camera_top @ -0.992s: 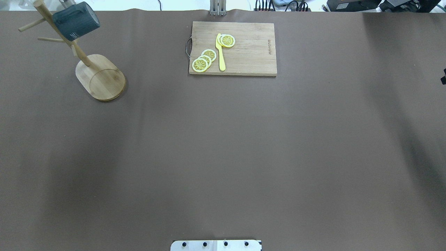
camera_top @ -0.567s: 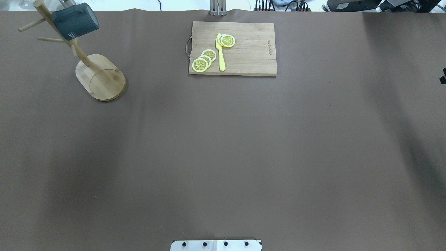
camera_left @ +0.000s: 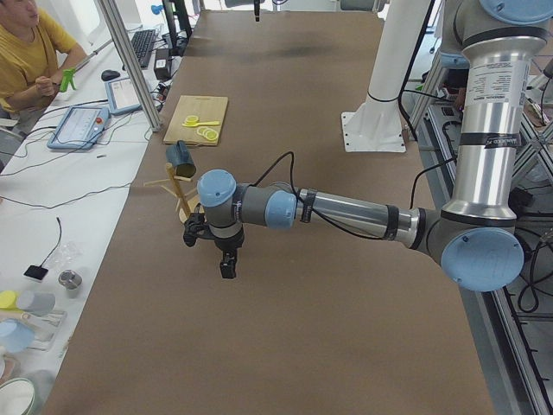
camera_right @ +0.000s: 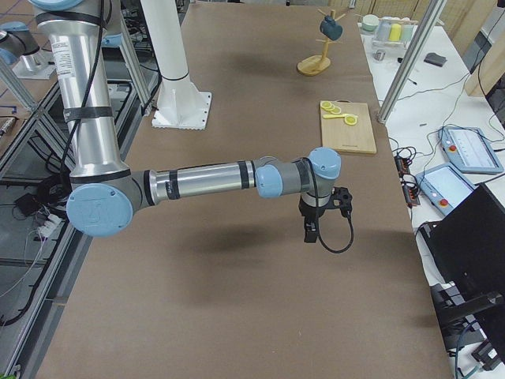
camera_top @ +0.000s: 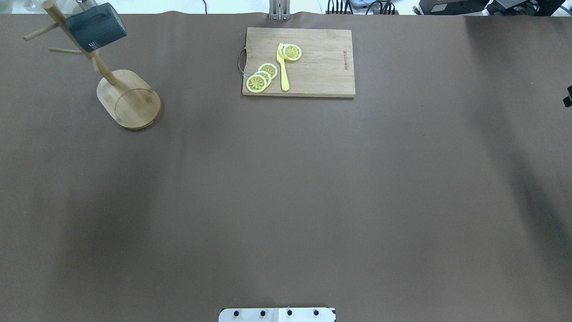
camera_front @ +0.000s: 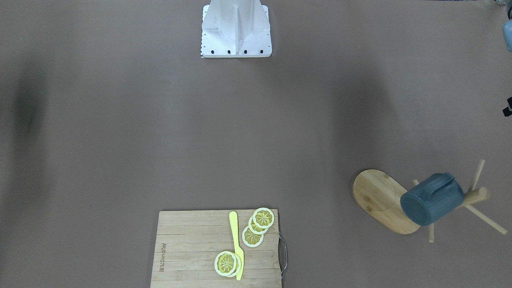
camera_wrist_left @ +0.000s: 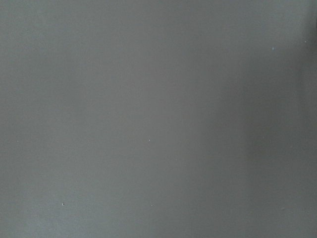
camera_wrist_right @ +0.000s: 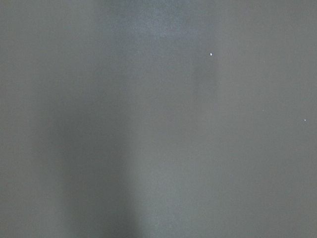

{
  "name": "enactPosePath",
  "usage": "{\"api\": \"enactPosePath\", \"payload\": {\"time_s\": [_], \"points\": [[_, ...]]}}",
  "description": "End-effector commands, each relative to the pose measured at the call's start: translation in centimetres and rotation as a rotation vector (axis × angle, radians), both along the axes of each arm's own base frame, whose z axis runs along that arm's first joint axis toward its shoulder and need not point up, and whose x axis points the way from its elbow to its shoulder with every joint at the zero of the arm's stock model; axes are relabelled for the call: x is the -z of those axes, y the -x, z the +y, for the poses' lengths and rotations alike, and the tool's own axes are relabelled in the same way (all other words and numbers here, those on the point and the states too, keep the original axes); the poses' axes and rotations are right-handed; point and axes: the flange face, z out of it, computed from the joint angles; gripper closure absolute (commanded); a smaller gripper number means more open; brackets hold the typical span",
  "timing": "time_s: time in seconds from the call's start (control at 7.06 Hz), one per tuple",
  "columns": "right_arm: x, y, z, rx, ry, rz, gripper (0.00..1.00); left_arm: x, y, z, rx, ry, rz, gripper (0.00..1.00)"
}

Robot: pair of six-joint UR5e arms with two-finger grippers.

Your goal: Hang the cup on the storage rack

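The dark blue-grey cup (camera_top: 96, 27) hangs by its handle on a peg of the bamboo storage rack (camera_top: 129, 100) at the table's far left corner. It also shows in the front-facing view (camera_front: 432, 199), mouth turned away, over the rack's oval base (camera_front: 374, 196). My left gripper (camera_left: 227, 266) shows only in the exterior left view, above bare table, near the rack (camera_left: 179, 186) and apart from it. My right gripper (camera_right: 310, 233) shows in the exterior right view and, small, at the top of the exterior left view, far from the rack (camera_right: 314, 65). I cannot tell whether either is open. Both wrist views show only brown table.
A rectangular bamboo cutting board (camera_top: 298, 61) with lemon slices and a yellow knife lies at the far middle of the table. The robot's white base (camera_front: 236, 28) stands at the near edge. An operator (camera_left: 26, 52) sits at a side bench beyond the far edge.
The cup has shifted very slightly on its peg. Nothing else has visibly moved.
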Motion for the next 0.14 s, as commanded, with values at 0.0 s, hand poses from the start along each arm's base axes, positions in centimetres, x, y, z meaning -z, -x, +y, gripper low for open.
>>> {"api": "enactPosePath", "payload": {"time_s": [0.0], "points": [[0.1, 0.0, -0.02, 0.0, -0.002, 0.0, 0.0, 0.04, -0.07, -0.01, -0.002, -0.003, 0.001, 0.02]]}}
